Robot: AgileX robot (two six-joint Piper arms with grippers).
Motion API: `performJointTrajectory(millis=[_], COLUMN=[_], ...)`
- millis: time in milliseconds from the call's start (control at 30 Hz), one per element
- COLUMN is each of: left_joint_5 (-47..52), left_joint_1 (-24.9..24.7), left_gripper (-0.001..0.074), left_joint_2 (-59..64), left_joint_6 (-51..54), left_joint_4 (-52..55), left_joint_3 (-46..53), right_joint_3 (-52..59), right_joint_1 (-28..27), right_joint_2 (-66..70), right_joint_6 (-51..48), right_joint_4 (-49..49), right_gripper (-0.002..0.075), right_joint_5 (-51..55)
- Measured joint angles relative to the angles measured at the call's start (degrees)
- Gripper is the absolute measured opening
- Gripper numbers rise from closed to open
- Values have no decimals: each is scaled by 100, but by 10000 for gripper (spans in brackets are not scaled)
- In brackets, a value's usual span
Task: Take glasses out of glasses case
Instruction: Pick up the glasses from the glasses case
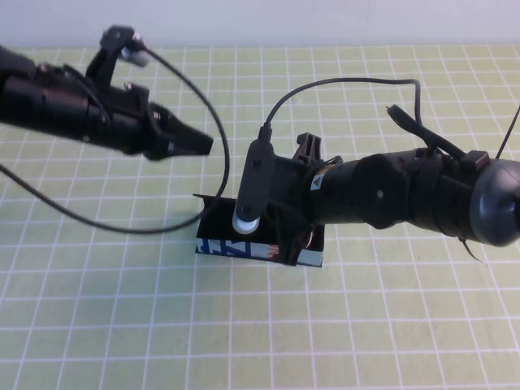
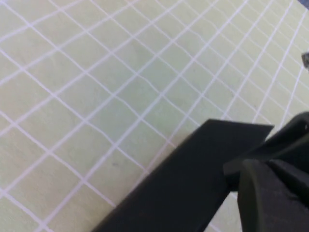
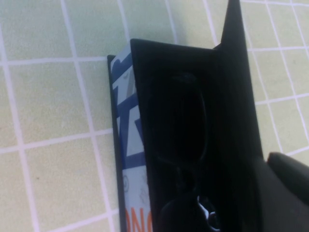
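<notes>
The glasses point(image 3: 188, 145) lie inside the glasses case point(image 1: 244, 248), dark against the black lining, so only the outline of the frame shows in the right wrist view; they appear folded, their long axis running along the length of the case. The case sits near the middle of the green gridded surface point(image 1: 97, 325), its long side roughly parallel to the near edge, its lid point(image 3: 236, 96) raised and its printed blue and orange wall facing the near edge.

The right end effector point(image 1: 288, 236) hangs directly over the open case, the arm reaching in from the right edge and its wrist camera pointing down into the box. In the right wrist view a dark finger point(image 3: 289, 169) shows just past the lid, with another dark shape low over the lining, but whether the fingers are spread or closed I cannot tell. Nothing shows the glasses being gripped yet.

The left end effector point(image 1: 199, 145) is held above the surface, toward the far left of the case and apart from it, its fingers looking drawn together to a point with nothing between them. Its own camera shows a flat black panel that may be the lid, though that is uncertain.

By my judgement the right arm is far the nearer and the one placed to lift. The glasses lie straight below it, so the move turns on lowering into the case and closing across the narrow width of the frame, not along its length.
</notes>
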Motion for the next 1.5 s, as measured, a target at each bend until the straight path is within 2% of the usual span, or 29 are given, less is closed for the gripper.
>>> performJointTrajectory(millis=[300,467,833,900,1067,1200,1300,1500], left_joint_5=[-211,-587,-633,-644,-653,-653,-653,-653], left_joint_1=[23,36,36,36,36,36,36,36], left_gripper=[-4,-4,-4,-4,-4,-4,-4,-4], left_joint_2=[228,599,1191,1207,1219,1223,1223,1223], left_joint_6=[2121,2470,2994,3003,3003,2948,2916,2907], left_joint_4=[-502,-812,-1510,-1537,-1596,-1620,-1629,-1631], left_joint_3=[1433,1487,1487,1487,1487,1487,1487,1487], right_joint_3=[0,0,0,0,0,0,0,0], right_joint_1=[0,0,0,0,0,0,0,0], right_joint_2=[0,0,0,-25,-371,-693,-687,-368], right_joint_6=[13,13,13,13,131,813,1783,3671], right_joint_4=[124,207,318,434,1226,1874,1950,1122], right_gripper=[-5,-6,-3,15,118,105,32,-11], right_joint_5=[-27,-40,-40,-40,161,946,1525,1729])
